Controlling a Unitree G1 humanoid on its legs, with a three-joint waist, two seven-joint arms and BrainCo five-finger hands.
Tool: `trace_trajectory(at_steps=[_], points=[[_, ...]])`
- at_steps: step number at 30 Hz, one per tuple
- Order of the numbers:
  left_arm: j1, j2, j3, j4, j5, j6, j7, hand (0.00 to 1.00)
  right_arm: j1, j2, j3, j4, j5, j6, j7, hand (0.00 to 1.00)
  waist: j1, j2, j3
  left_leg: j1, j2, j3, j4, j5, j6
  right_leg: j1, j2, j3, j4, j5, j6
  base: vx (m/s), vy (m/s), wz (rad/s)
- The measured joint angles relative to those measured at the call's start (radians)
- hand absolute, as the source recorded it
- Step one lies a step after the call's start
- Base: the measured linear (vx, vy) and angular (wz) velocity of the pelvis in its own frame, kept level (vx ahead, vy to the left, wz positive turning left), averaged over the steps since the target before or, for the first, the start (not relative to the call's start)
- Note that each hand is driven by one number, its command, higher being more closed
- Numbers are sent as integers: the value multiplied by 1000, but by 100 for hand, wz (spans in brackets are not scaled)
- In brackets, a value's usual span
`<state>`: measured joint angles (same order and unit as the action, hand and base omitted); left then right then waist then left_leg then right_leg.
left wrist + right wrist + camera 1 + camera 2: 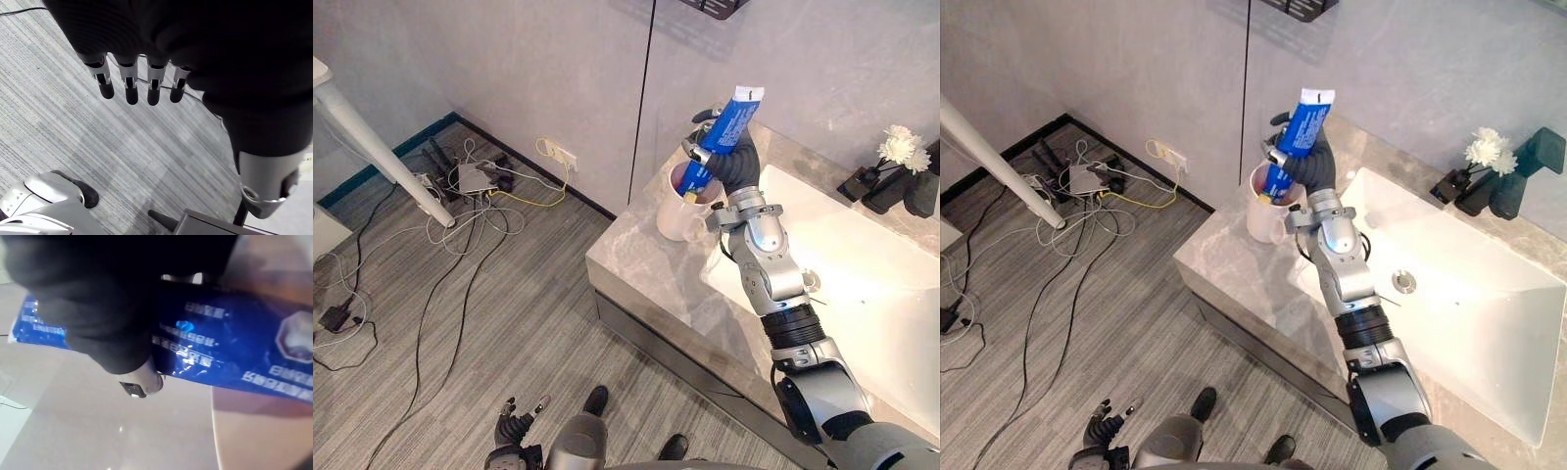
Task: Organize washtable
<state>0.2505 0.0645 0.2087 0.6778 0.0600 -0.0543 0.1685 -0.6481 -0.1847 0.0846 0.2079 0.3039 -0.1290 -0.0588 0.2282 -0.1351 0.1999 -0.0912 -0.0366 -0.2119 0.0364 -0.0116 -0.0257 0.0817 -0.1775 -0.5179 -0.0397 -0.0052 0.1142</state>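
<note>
Right hand: closed round 1 blue plastic toothpaste tube, gripping it about mid-length. Holds the tube tilted, flat crimped end up toward the wall, lower end down inside the mouth of 1 white ceramic mug.

Mug: upright on the grey marble-look countertop, near its back corner by the wall, just beside the white rectangular basin. Cannot tell whether the tube's lower end touches the mug's bottom.

Left hand: hangs low over the grey striped floor, well apart from the washtable, relaxed, holding nothing.

Progress, judged: tube already brought to the mug and partly in. Left to do for it: lower fully, let go, draw the arm clear. Looks late in the job, with no other loose toiletries seen on the counter.

Count:
- 1 tube, in hand.
- 1 mug.
- 1 basin, with 1 round metal drain.
- 1 dark tap at the basin's far edge.
- 1 bunch of white flowers in a small dark holder, just beside the tap.
- 1 dark wire shelf on the wall above.
</note>
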Motion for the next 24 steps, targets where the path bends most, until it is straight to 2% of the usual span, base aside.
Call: trace_trajectory(at_steps=[21,24], points=[[1,2,0,0,0,1,-15,0,25,9,-13,0,-1,1,-2,0,-3,-1,-1,0,0,0,1,0,0,0,0,1,0,0,0,0,0,0],[5,4,0,0,0,1,-15,0,32,24,-22,-30,-1,1,-2,0,-14,-1,-1,0,0,0,1,0,0,0,0,1,0,0,0,0,0,0]])
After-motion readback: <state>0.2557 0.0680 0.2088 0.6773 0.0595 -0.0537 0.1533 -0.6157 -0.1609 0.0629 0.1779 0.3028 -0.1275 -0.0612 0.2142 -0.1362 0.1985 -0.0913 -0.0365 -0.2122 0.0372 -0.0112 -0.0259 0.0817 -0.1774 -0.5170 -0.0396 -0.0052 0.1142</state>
